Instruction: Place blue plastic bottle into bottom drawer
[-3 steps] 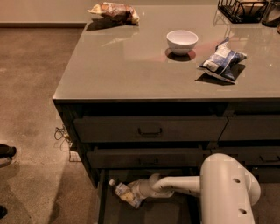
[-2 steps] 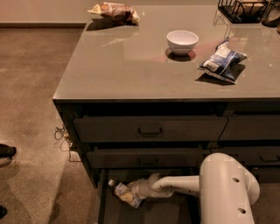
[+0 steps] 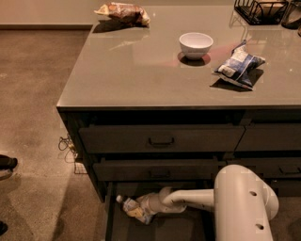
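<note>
The blue plastic bottle (image 3: 130,207) lies on its side inside the open bottom drawer (image 3: 111,221), white cap pointing left. My gripper (image 3: 143,210) reaches into the drawer from the right, low over its dark floor, at the bottle's right end. The white arm runs back to the right and its big elbow housing fills the lower right of the view. The bottle's right part is hidden behind the gripper.
Two handled drawers (image 3: 161,139) sit above the open one. On the counter stand a white bowl (image 3: 196,44), a blue-and-white snack bag (image 3: 239,65), a brown snack bag (image 3: 123,12) and a black wire rack (image 3: 261,10). Cables (image 3: 68,147) lie by the cabinet's left side.
</note>
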You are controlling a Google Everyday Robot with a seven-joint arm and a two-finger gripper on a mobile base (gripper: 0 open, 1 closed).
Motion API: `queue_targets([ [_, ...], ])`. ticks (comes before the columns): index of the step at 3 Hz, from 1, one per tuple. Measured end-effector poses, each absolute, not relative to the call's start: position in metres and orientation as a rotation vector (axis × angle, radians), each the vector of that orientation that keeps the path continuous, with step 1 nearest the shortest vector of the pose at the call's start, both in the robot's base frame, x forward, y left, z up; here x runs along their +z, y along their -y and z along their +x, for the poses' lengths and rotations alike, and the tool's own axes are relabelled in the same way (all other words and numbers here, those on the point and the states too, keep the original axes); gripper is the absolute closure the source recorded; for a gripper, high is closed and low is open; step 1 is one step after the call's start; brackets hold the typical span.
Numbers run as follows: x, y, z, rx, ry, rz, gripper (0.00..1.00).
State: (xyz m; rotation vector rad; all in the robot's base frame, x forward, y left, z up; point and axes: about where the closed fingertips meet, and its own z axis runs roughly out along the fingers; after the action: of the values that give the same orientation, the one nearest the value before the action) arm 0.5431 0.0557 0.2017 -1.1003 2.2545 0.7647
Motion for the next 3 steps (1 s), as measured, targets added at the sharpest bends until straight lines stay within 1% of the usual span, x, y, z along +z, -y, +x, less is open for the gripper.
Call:
queue_targets([
  [1,0.202,-0.052,0.543,0.777,-2.249,-1.083,0.0],
  [3,0.214,-0.032,0.542,0.822,-2.203,-1.026,0.0],
])
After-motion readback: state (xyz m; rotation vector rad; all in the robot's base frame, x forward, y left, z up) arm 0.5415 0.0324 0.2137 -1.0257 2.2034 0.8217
